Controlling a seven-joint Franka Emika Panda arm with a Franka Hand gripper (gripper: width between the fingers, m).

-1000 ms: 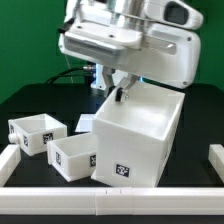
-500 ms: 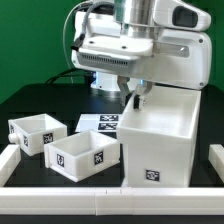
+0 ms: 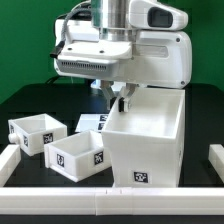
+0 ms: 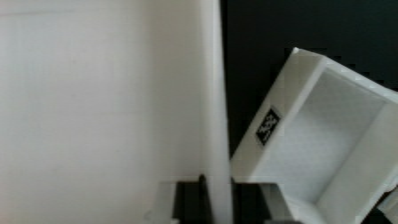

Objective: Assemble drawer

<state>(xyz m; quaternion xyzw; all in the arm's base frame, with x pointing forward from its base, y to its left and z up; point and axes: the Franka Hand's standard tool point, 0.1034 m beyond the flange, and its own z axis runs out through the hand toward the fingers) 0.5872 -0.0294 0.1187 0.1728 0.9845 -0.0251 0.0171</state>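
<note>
A large white drawer box (image 3: 145, 140) stands on the black table, tilted a little, with a marker tag on its front. My gripper (image 3: 119, 100) is shut on the top edge of its wall on the exterior view's left. In the wrist view the thin white wall (image 4: 217, 100) runs between my two dark fingers (image 4: 187, 203), and my gripper (image 4: 217, 200) is closed on it. Two small open white drawers lie beside the box: one (image 3: 80, 152) touches or nearly touches it, and also shows in the wrist view (image 4: 329, 130). The other (image 3: 38, 132) lies further to the exterior view's left.
The marker board (image 3: 92, 122) lies flat behind the small drawers. A low white rail (image 3: 60, 195) runs along the table's front edge, with short white blocks at the exterior view's left (image 3: 8, 160) and right (image 3: 215, 155).
The box, held in my gripper, slid toward the exterior view's right and has now come partly back to the left. The nearer small drawer shifted a little with it.
</note>
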